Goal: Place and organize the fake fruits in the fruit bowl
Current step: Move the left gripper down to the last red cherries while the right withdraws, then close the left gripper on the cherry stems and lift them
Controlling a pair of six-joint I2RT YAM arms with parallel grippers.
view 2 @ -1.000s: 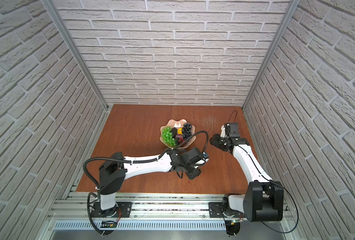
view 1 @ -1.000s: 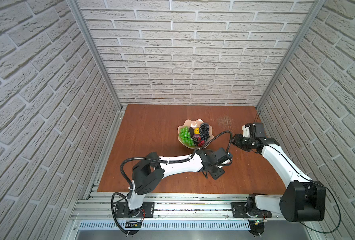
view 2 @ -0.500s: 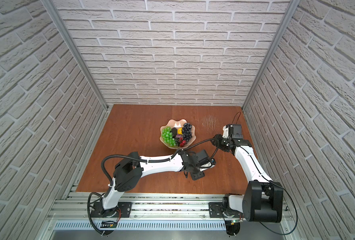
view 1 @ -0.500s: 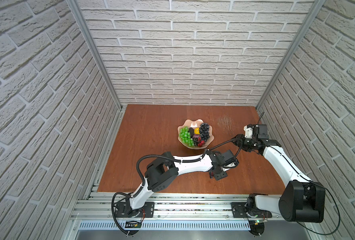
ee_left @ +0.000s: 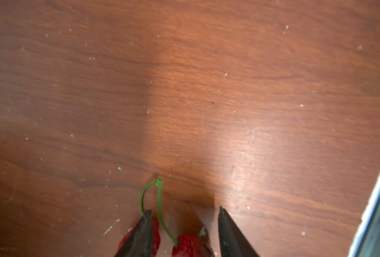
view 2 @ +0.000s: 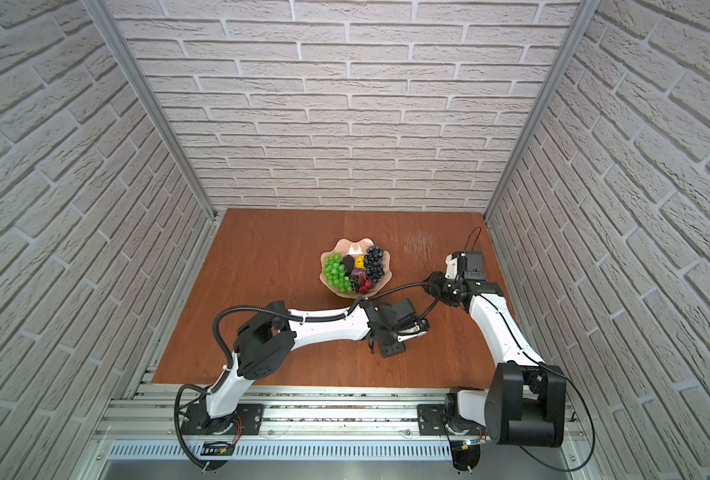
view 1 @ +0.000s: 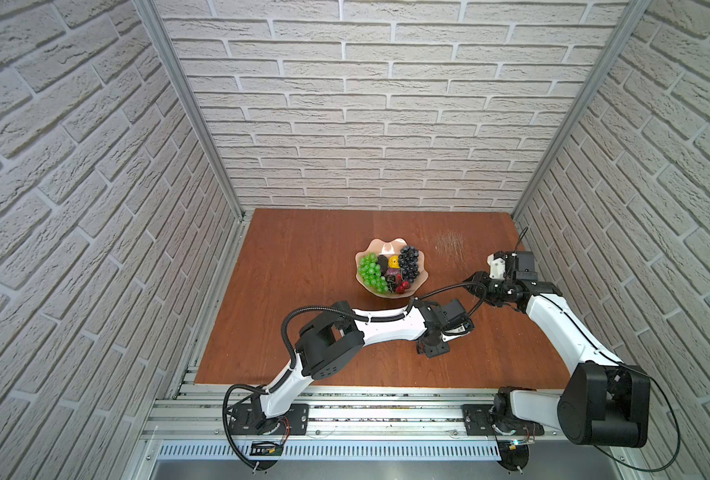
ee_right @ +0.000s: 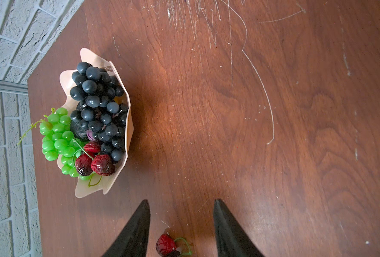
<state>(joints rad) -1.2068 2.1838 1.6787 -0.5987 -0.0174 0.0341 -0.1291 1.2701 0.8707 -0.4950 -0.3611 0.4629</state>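
Bowl: the pink, wavy-rimmed bowl [view 1: 386,246] stands on the surface [view 1: 303,257], toward the back and about the middle. Both top views show it well filled.
Already in: green grapes [view 1: 370,272] on one side and dark grapes [view 1: 409,262] on the other. Between them lie an avocado [view 1: 382,262], a small yellow fruit [view 1: 393,262] and a purple fruit [view 1: 391,273]. A few bowl cherries [ee_right: 95,161] lie at the near rim.
Fit: the green grapes rise above the far rim in the right wrist view. Whether any hang outside it I cannot tell.
Outside the bowl: two lots of cherries on the bare surface in front of the bowl, near it but apart from it. The arms hide both in the top views.
Left gripper [ee_left: 184,210]: jaws partly apart, low over the surface, straddling a red cherry pair [ee_left: 190,244] joined by a green stem. One cherry lies in the gap and the other is half hidden behind a finger. No pinch shows, so I read it as holding nothing.
Right gripper [ee_right: 181,201]: jaws partly apart, with clear gaps on either side of a stemmed cherry [ee_right: 165,243]. It holds nothing.
Progress: by my judgement nearly done, since every large fruit is in and only cherries are out.
Left to do: close on each lot, carry it to the bowl and drop it into the free space beside the other cherries. After that, perhaps tidy the heap.
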